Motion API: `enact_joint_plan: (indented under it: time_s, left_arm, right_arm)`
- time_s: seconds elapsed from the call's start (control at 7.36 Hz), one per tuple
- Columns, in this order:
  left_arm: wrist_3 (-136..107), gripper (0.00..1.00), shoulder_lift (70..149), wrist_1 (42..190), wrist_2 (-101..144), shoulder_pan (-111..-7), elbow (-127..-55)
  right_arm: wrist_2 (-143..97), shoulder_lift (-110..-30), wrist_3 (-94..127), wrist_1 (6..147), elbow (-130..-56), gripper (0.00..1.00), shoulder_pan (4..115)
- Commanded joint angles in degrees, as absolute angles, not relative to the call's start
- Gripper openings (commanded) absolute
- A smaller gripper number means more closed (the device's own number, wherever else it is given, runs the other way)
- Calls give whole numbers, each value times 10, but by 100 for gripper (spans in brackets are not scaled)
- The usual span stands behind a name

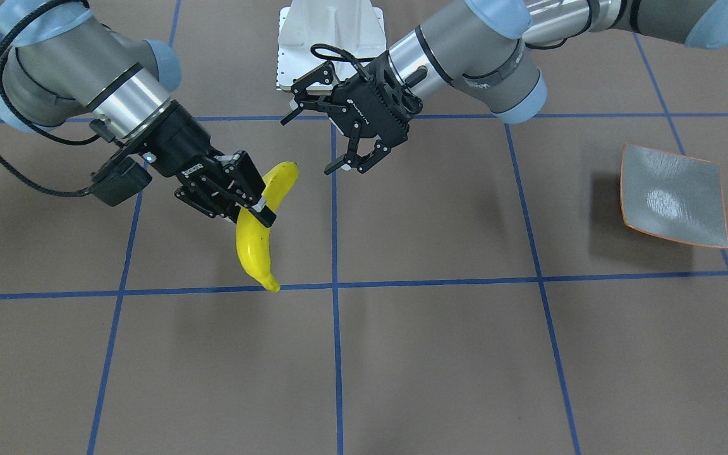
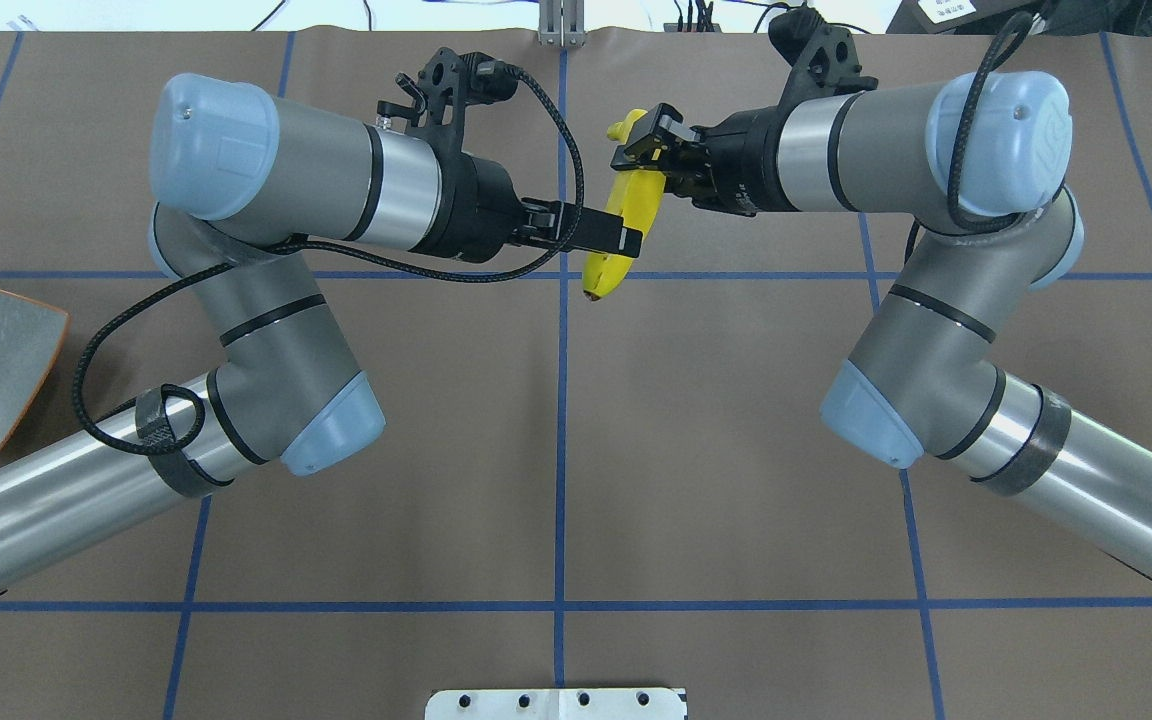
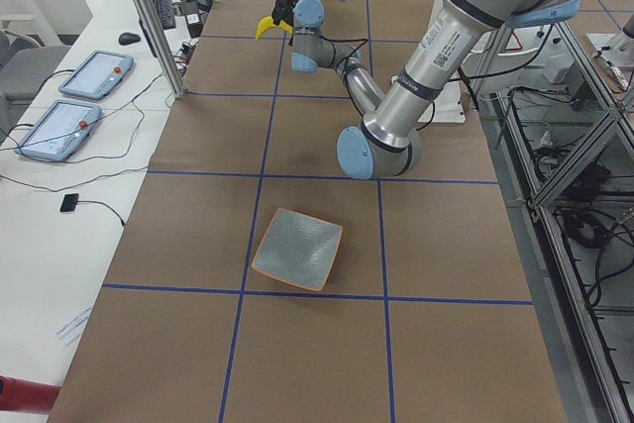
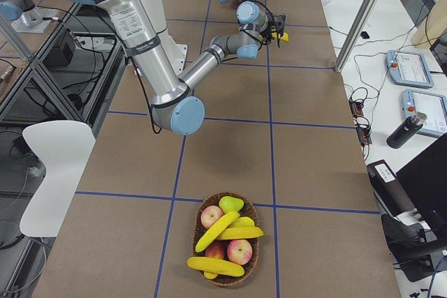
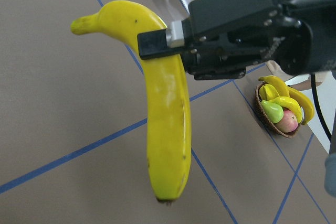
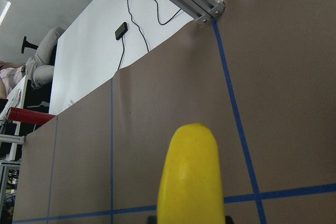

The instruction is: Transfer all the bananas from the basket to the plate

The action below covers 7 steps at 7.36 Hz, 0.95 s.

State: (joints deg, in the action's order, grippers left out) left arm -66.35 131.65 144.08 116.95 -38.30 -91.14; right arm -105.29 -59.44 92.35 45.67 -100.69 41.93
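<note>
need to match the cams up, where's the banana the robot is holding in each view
Front-facing: held banana, left of centre.
Overhead: top centre.
Exterior left: far end, top.
Exterior right: far end, top.
Left wrist: centre, large.
Right wrist: bottom centre.
Shared landmark: blue tape cross near its lower tip.

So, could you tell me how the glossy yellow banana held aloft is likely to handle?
Probably stiff: the glossy yellow curved banana hangs from the right pincer, gripped near its stem end, without sagging. Its shiny skin may let it swivel in that grip. Curved, it would likely rock rather than roll.
</note>
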Motion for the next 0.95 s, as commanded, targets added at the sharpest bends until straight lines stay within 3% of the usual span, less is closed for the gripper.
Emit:
enact_joint_plan:
  time_s: [0.0, 0.14, 0.27, 0.81]
  left_arm:
    - [-667, 100, 1316, 1441, 1168, -381, -907]
    - [-667, 98, 1316, 1441, 1167, -381, -908]
    - [-666, 87, 1315, 1441, 1168, -381, -908]
    - [-666, 6, 1313, 1443, 1168, -360, -914]
  right_arm:
    - [-1040, -595, 923, 503, -1048, 0, 400]
    - [-1040, -597, 923, 504, -1049, 0, 399]
    - [-1040, -598, 923, 504, -1050, 0, 398]
    - [-1040, -591, 923, 504, -1049, 0, 396]
